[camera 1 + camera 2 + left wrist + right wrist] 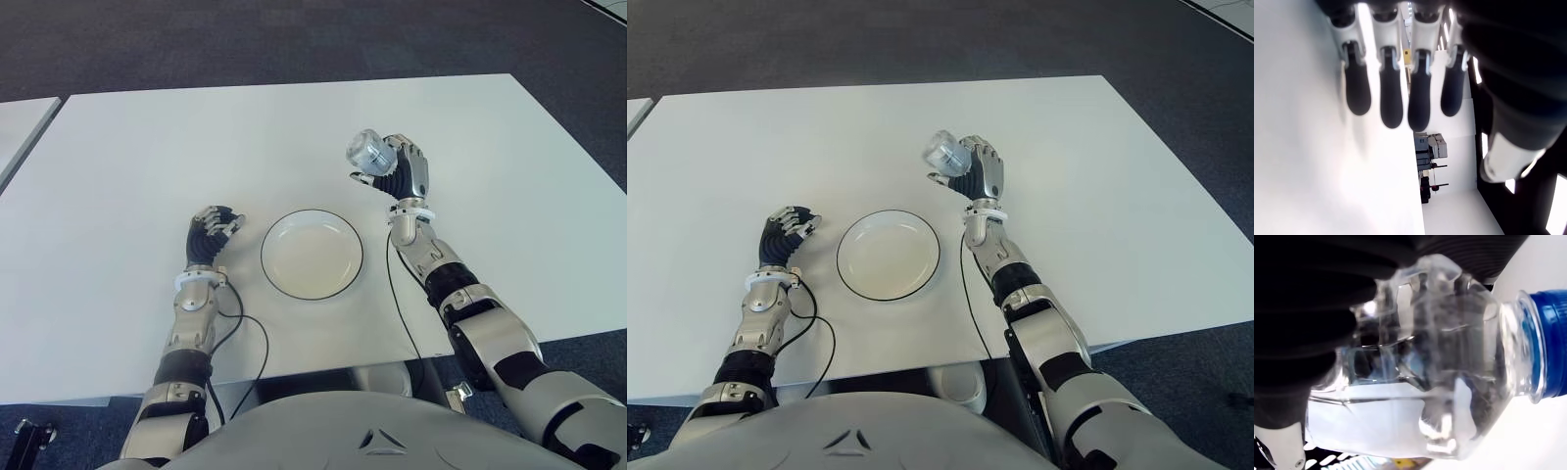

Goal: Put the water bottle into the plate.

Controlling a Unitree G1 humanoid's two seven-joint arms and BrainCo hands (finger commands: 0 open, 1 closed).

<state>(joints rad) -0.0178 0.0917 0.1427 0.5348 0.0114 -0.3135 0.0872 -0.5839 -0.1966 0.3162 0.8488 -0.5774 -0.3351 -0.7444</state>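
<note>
My right hand (pixel 400 172) has its fingers wrapped tight around the bottle (pixel 368 152). I am holding it up in the air, above the table (pixel 118 176). It sits past the plate (pixel 312 254) and off to the right of it, so it is not over the plate yet. The wrist view shows the clear bottle with water in it and a blue cap (pixel 1551 350), and the dark fingers (pixel 1308 308) squeezing its side.

My left hand (pixel 210 234) is just left of the plate. Its fingers are curled and a little apart, and they hold nothing.

Now I think I must bring the bottle to the plate. I want to move my right hand toward me and to the left until the bottle is right over the middle of the plate. Then I go down slowly. I should keep my grip firm, because water sloshes and the bottle could slip. I only let go once it touches the plate. A round bottle might roll, so I should set it down gently.
</note>
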